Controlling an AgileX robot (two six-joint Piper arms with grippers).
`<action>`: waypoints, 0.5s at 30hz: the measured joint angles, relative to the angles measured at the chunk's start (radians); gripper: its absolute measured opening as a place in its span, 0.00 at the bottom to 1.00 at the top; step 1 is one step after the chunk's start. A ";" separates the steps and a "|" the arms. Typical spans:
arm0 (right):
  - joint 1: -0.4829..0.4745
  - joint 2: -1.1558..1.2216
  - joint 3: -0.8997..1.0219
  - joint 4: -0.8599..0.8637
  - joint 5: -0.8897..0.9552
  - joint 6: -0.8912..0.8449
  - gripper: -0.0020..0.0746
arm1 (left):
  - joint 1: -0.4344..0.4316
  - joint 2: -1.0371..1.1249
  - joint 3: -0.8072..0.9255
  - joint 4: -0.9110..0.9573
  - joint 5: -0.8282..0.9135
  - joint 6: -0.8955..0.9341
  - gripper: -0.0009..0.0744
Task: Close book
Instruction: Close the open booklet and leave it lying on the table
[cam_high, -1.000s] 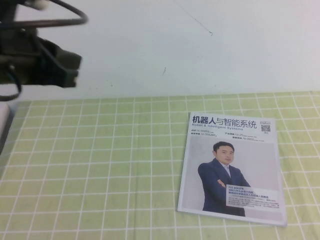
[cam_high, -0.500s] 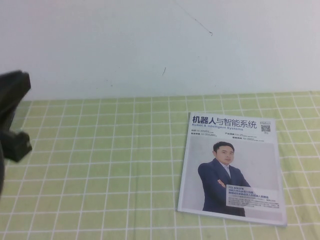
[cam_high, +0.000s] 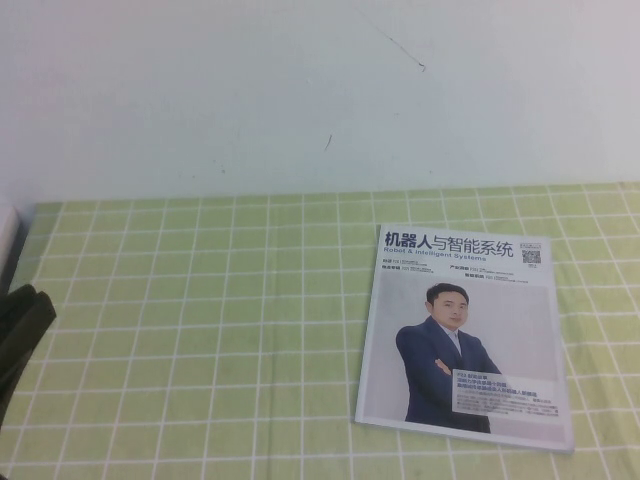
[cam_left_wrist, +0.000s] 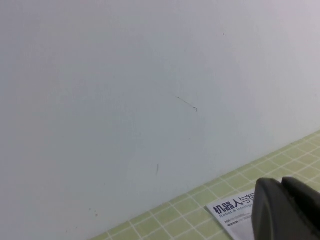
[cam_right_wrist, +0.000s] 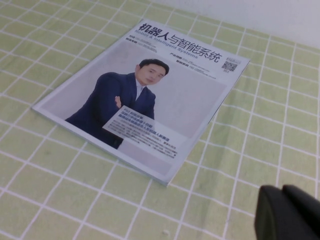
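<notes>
The book (cam_high: 463, 335) lies closed and flat on the green checked mat (cam_high: 200, 320), front cover up, showing a man in a dark suit. It sits right of centre in the high view. My left gripper (cam_left_wrist: 283, 183) is shut with nothing in it, raised off to the left of the book (cam_left_wrist: 232, 212), whose title corner shows beyond the fingers. Only a dark part of the left arm (cam_high: 20, 335) shows at the high view's left edge. My right gripper (cam_right_wrist: 283, 190) is shut and empty, hovering over bare mat beside the book (cam_right_wrist: 145, 95). It is out of the high view.
A plain white wall (cam_high: 320, 90) rises behind the mat's far edge. A pale object (cam_high: 5, 235) sits at the far left edge.
The left arm has dropped from the upper left corner of the high view down to its lower left edge. The book has not moved.
</notes>
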 joint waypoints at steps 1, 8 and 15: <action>0.000 0.000 0.000 0.000 -0.002 -0.001 0.02 | 0.000 -0.002 0.000 -0.002 0.006 0.000 0.01; 0.000 0.000 0.000 0.004 -0.001 -0.002 0.02 | 0.000 -0.002 0.003 -0.011 0.093 0.000 0.01; 0.000 0.000 0.000 0.006 -0.001 -0.002 0.02 | 0.000 -0.002 0.003 -0.011 0.179 0.000 0.01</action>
